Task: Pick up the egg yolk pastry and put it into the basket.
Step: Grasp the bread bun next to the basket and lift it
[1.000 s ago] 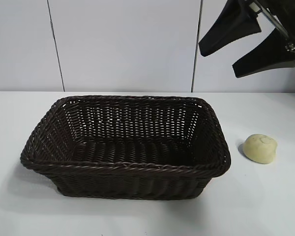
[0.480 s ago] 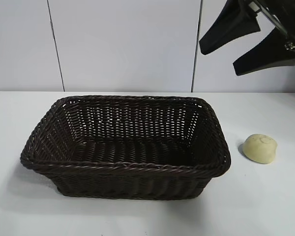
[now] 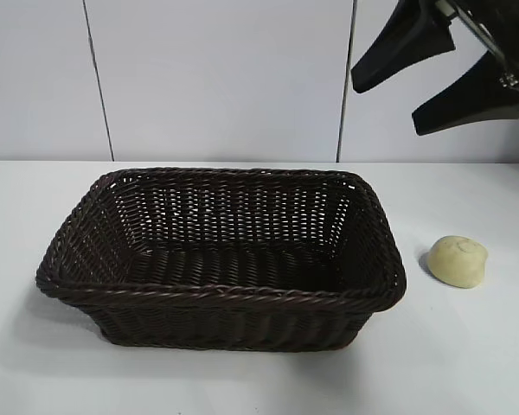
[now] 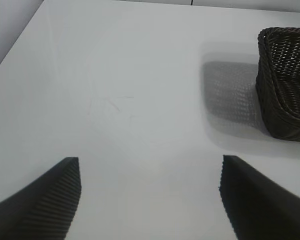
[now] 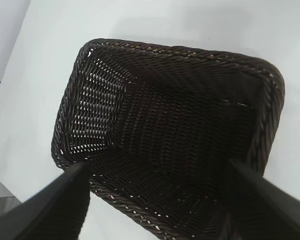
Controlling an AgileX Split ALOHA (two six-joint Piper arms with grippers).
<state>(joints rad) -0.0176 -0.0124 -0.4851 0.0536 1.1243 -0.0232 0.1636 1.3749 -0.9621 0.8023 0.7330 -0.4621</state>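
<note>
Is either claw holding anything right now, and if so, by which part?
Nothing is held. The right claw hangs open above the table, the left claw is open too, and the pale yellow domed pastry lies untouched.

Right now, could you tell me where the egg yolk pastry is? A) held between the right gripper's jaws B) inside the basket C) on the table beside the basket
C: the egg yolk pastry sits on the table, apart from the basket, which is empty.

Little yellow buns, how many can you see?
1. The small pale yellow dome-shaped bun sits on the white table, right of the dark brown wicker basket. None hidden inside.
</note>
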